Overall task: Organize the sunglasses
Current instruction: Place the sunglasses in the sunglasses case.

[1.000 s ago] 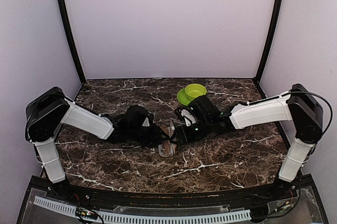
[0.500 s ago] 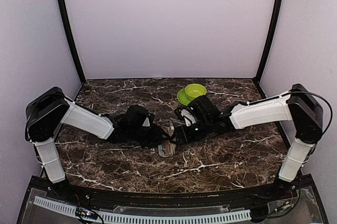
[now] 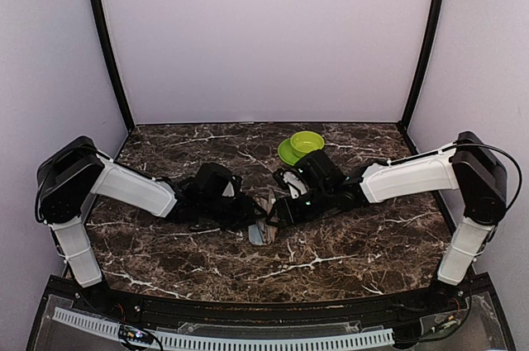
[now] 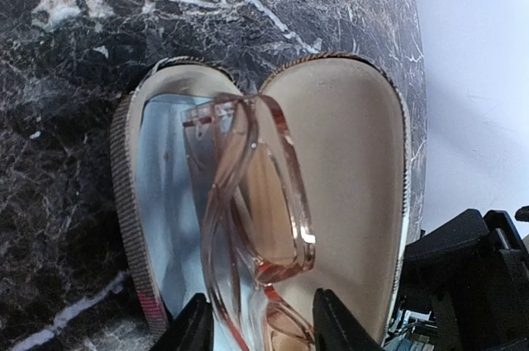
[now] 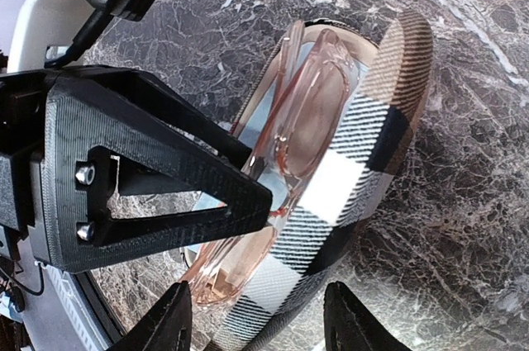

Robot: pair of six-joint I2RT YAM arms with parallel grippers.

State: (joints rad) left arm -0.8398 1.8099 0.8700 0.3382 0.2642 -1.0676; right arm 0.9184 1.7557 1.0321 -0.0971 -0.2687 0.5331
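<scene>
An open plaid glasses case [image 3: 259, 230] lies at mid table between both arms. The pink clear-framed sunglasses [image 4: 256, 194] rest folded inside it, on the blue lining beside the beige lid [image 4: 355, 161]. My left gripper [image 4: 263, 326] is open, its fingers flanking the near end of the sunglasses with a thin gap on the right. From the right wrist, the sunglasses [image 5: 310, 120] show behind the checked shell [image 5: 355, 161]. My right gripper [image 5: 258, 322] stands open astride the case's near end. The left gripper's black finger [image 5: 157, 169] reaches in over the sunglasses.
A green bowl on a green plate [image 3: 302, 146] sits just behind the right gripper [image 3: 278, 211]. The left gripper [image 3: 250, 217] and the right one nearly meet over the case. Purple walls close in three sides of the marble table [image 3: 355, 252].
The left jaws have widened around the sunglasses, which now lie in the case. The left arm's elbow has shifted slightly. The right arm and the case have stayed put.
</scene>
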